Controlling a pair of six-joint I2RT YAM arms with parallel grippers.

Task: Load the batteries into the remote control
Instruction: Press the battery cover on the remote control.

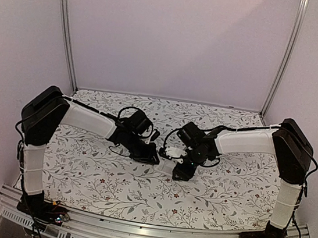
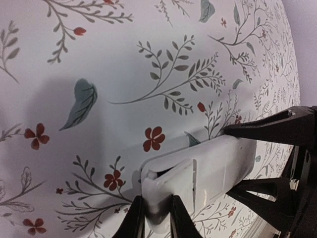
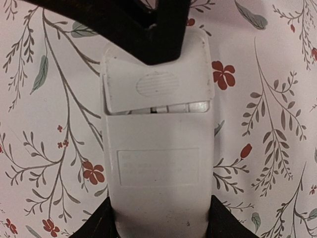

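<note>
I hold the remote control white back up at the middle of the flower-patterned table, between my two arms; whether it rests on the cloth or hangs just above it I cannot tell; my right gripper is clamped on it, one finger against each long side near one end; my left gripper meets it from the opposite end, fingers drawn nearly together, nipping the tip at the battery cover; that cover sits slightly ajar, a thin gap along its inner edge.
</note>
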